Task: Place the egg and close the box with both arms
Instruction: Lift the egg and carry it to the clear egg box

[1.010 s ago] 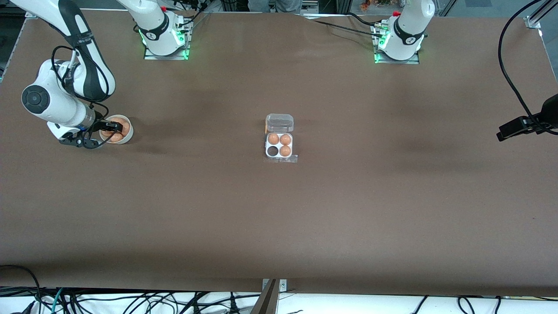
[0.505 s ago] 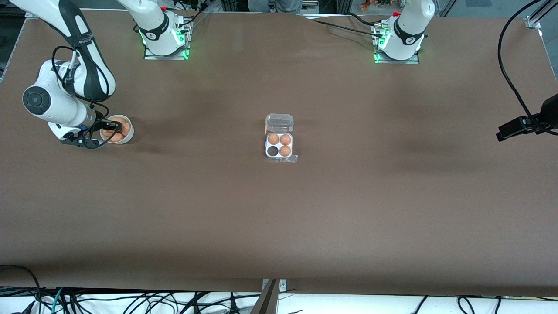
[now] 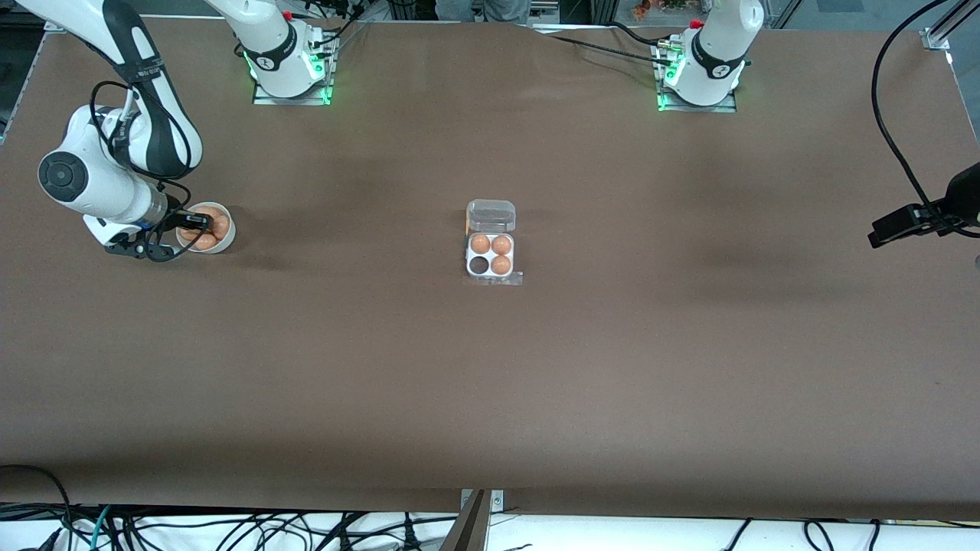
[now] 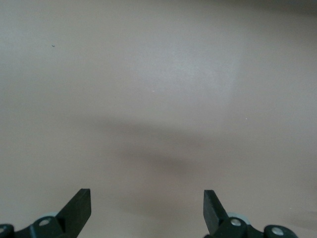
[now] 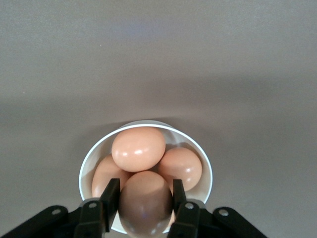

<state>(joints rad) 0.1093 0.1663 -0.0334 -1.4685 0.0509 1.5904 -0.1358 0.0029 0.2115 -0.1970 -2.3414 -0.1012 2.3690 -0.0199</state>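
Observation:
My right gripper [image 3: 200, 223] is down in the round white bowl [image 3: 223, 246] at the right arm's end of the table. In the right wrist view its fingers [image 5: 111, 197] are shut on an orange-brown egg [image 5: 145, 202], with three more eggs [image 5: 138, 148] in the bowl [image 5: 92, 158]. The box [image 3: 491, 255] sits mid-table with its clear lid [image 3: 491, 215] open; three cells hold eggs and one cell [image 3: 479, 265] is empty. My left gripper [image 3: 877, 232] waits open over bare table at the left arm's end; its open fingers [image 4: 78, 206] show in the left wrist view.
Both arm bases [image 3: 289, 65] stand along the table edge farthest from the front camera. A black cable [image 3: 892, 115] hangs by the left arm. Cables lie along the table edge nearest the front camera.
The right gripper has closed further around the egg. The left gripper has not moved. The box has not moved.

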